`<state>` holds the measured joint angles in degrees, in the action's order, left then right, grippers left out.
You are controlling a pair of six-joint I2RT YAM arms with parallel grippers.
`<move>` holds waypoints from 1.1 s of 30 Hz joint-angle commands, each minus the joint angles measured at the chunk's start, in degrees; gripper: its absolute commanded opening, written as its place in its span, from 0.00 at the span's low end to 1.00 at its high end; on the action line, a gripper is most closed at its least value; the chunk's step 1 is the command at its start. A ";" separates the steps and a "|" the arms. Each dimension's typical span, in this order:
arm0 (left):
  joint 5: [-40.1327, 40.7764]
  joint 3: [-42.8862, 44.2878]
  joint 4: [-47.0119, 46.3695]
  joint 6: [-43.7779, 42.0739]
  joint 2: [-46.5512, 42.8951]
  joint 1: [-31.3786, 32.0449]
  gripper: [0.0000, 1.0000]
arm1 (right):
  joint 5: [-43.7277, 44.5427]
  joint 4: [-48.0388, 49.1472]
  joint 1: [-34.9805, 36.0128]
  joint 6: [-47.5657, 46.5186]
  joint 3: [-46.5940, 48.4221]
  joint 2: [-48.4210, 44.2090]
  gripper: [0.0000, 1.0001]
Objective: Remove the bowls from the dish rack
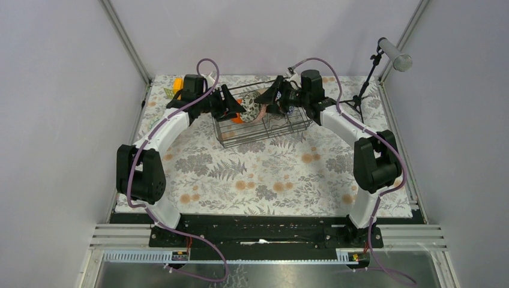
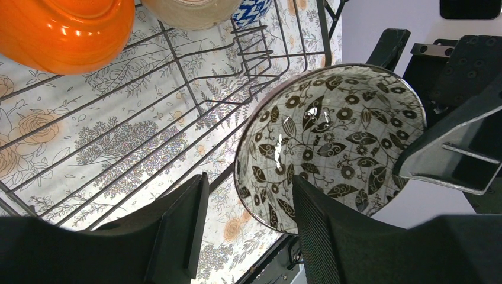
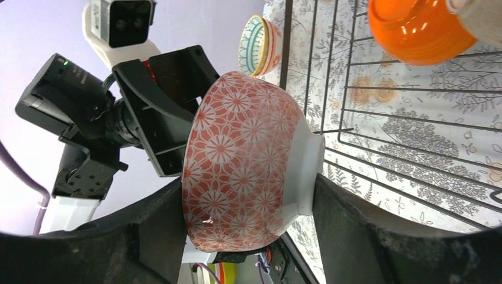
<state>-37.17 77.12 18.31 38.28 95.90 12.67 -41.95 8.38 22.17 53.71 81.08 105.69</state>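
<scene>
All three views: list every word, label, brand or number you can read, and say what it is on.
None can be read in any view.
The pink patterned bowl shows flowers outside and leaves inside, no lettering.
The dish rack is bare wire, no label.

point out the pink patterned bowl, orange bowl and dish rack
pink patterned bowl (image 3: pixel 243 160), right wrist view, outer wall
orange bowl (image 2: pixel 65 29), left wrist view, glossy side
dish rack (image 1: pixel 255 133), top external view, bare wire floor

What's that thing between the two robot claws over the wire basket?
A pink patterned bowl, clamped in the right gripper; the open left gripper faces its inside. The right wrist view shows it best.
</scene>
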 commanded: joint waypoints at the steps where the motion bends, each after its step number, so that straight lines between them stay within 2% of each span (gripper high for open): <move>1: -0.15 -0.06 -3.09 0.30 0.18 -0.27 0.58 | -4.17 6.76 0.58 2.39 0.84 -3.30 0.30; 13: -0.54 -0.43 -3.85 0.48 -0.18 -0.21 0.38 | -6.89 7.25 1.79 2.97 0.22 -2.68 0.33; 15: -0.46 -0.46 -3.84 0.33 -0.18 -0.24 0.31 | -7.07 6.95 2.18 2.57 0.40 -2.62 0.34; 16: -0.29 -0.41 -3.63 0.10 -0.18 -0.24 0.25 | -7.09 6.26 2.44 2.10 0.66 -2.50 0.36; 17: 0.10 -0.15 -3.21 -0.26 -0.18 -0.21 0.14 | -6.91 5.51 2.50 1.19 0.92 -2.41 0.43; 18: 0.97 0.20 -2.39 -0.87 -0.18 -0.20 0.05 | -6.46 4.49 2.60 0.49 1.00 -2.41 0.53; 19: 2.13 0.71 -1.04 -1.65 -0.21 -0.19 0.00 | -5.76 3.57 2.59 -0.20 1.01 -2.62 0.62; 23: 9.29 3.04 5.02 -5.81 -0.69 0.07 0.00 | 0.18 -5.22 2.66 -6.10 2.83 -3.32 0.85; 25: 12.45 3.86 7.56 -7.23 -0.69 0.12 0.00 | 3.13 -12.14 2.76 -10.61 4.93 -3.15 0.93; 29: 18.54 5.09 11.74 -9.65 -0.74 0.94 0.00 | 9.95 -22.00 3.90 -18.48 8.29 -3.52 0.94; 33: 22.76 5.98 13.65 -10.67 -1.12 1.95 0.00 | 19.03 -30.95 6.35 -25.74 13.22 -2.84 0.84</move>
<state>-20.25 78.94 31.18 29.78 95.90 13.56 -33.01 -11.73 25.87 38.06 88.29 105.60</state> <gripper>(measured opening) 0.039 0.882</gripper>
